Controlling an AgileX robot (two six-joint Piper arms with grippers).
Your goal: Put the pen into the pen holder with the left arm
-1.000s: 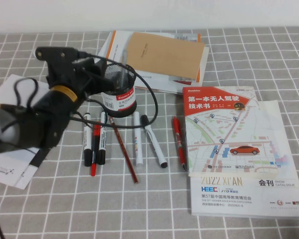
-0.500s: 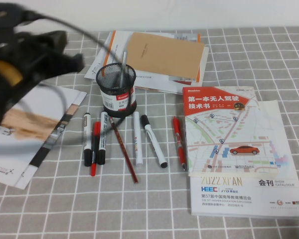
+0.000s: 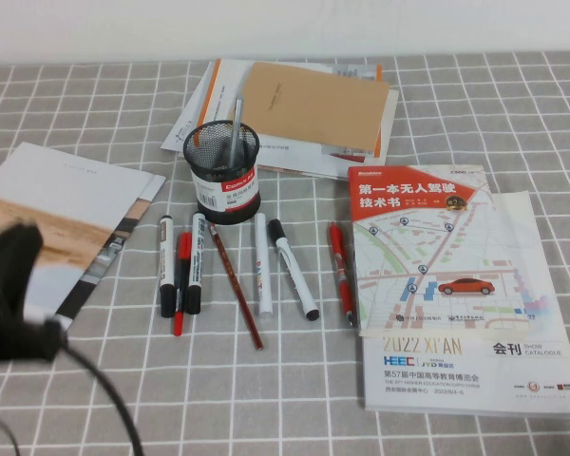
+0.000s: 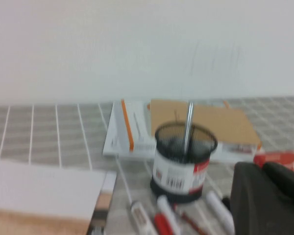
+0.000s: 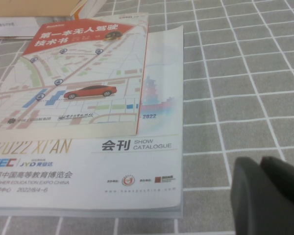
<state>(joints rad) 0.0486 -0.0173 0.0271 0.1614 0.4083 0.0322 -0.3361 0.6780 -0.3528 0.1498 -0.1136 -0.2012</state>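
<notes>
The slim grey-silver pen (image 3: 234, 118) stands upright inside the black wire-mesh pen holder (image 3: 225, 180), leaning on its far rim. It also shows in the left wrist view (image 4: 188, 122), inside the holder (image 4: 182, 169). My left arm (image 3: 9, 299) is a dark blur at the near left edge, well away from the holder. My left gripper (image 4: 262, 167) hangs back from the holder, its fingers together and empty. My right gripper (image 5: 259, 160) is shut and empty, low over the cloth beside the catalogue's near right corner.
Several markers and red pens (image 3: 182, 271) lie in a row in front of the holder. A catalogue (image 3: 456, 304) lies on the right, a brochure (image 3: 66, 214) on the left, and a brown envelope on papers (image 3: 313, 104) behind the holder.
My left arm has pulled away from the holder, first up to the far left, then down to the near left edge. The pen stays in the holder.
</notes>
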